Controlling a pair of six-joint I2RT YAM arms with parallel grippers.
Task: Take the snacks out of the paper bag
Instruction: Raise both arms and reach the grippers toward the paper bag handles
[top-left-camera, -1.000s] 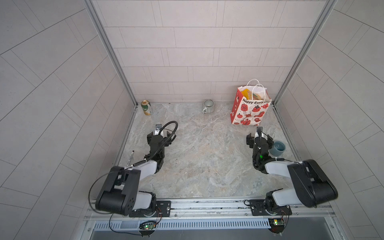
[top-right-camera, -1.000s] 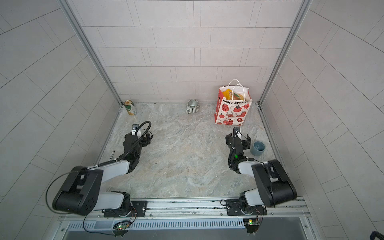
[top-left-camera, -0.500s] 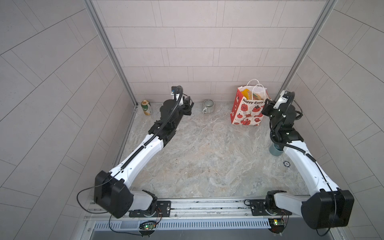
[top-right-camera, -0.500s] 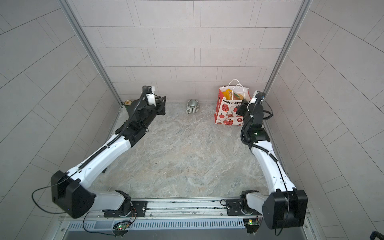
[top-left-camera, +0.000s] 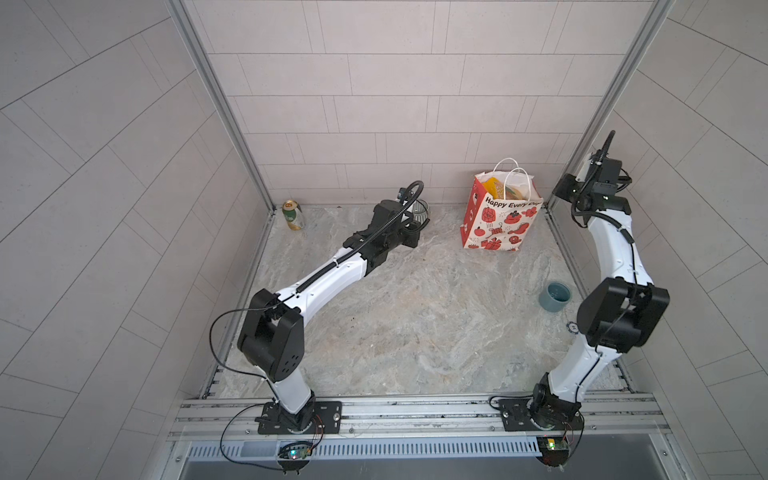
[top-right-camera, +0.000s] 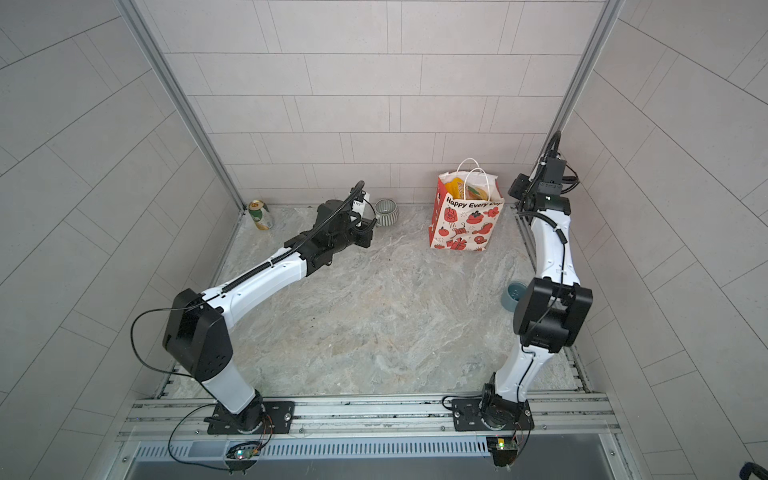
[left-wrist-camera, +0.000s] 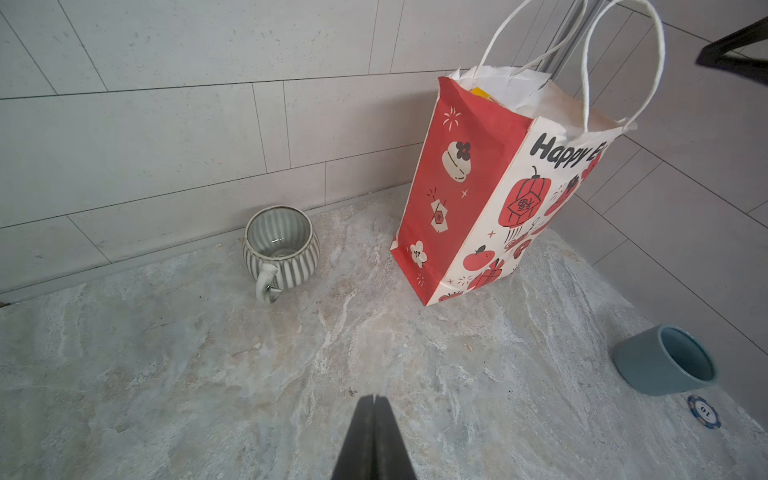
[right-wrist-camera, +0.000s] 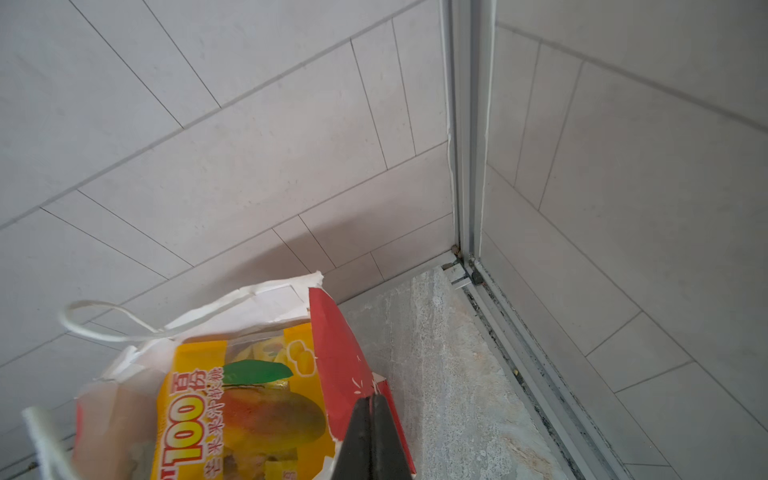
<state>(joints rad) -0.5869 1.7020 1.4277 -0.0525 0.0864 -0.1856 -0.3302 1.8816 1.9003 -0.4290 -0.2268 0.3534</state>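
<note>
Both top views look steeply down on the table (top-left-camera: 415, 332) from high above its 6 o'clock edge and cover nearly the same scene. The left wrist camera sits high over the middle of the table, facing 2 o'clock at middle range toward the paper bag (left-wrist-camera: 478, 199). The right wrist camera hangs close over that bag's mouth, facing the 1 o'clock corner. All four views share the bag.

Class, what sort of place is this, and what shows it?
Probably a robot test cell: a left arm and right arm bolted to a metal rail, tile-look walls in an aluminium frame, staged props like the paper bag.
</note>
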